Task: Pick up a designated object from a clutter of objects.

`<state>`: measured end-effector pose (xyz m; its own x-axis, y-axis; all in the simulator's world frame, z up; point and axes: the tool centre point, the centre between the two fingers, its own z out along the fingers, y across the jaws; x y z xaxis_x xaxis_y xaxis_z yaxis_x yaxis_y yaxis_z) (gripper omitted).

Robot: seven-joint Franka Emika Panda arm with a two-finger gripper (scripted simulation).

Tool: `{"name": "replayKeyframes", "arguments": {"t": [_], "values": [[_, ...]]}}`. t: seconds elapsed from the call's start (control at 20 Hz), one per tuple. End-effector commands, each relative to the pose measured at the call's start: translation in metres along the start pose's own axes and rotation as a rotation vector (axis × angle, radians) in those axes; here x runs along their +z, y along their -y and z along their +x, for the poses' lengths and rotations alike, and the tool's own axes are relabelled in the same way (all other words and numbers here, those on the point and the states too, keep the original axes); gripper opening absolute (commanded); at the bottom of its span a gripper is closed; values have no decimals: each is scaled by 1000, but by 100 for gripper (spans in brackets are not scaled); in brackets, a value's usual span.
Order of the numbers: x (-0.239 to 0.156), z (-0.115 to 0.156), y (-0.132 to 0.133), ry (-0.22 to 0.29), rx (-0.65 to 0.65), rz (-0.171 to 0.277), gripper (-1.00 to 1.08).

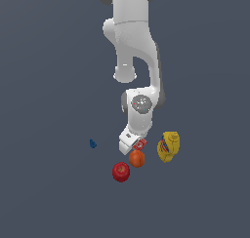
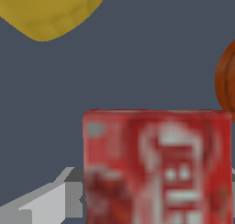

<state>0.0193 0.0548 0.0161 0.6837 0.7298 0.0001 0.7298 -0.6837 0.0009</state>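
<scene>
The designated object, a small flat red box (image 2: 156, 168) with white lettering, fills the near part of the wrist view. A grey finger (image 2: 46, 204) lies against one of its sides, and a sliver of the other finger shows at the opposite side. In the exterior view the red box (image 1: 140, 144) sticks out beside the white hand, and my gripper (image 1: 135, 146) is shut on it. Whether the box rests on the floor or hangs just above it I cannot tell. The rest of the clutter lies close around it.
An orange (image 1: 136, 159) sits right beside the box, with a red apple (image 1: 121, 171) just past it. A yellow bottle (image 1: 168, 147) lies toward the exterior view's right. A tiny blue piece (image 1: 93, 144) lies apart toward the exterior view's left.
</scene>
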Motion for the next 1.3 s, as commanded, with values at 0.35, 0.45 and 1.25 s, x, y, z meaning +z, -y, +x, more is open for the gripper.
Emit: {"name": "replayKeyframes", "arguments": {"t": [0.35, 0.45, 1.25], "values": [[-4, 0, 0, 0, 0, 0, -100], [-9, -1, 0, 0, 0, 0, -100], [-129, -8, 0, 0, -1, 0, -100]]}}
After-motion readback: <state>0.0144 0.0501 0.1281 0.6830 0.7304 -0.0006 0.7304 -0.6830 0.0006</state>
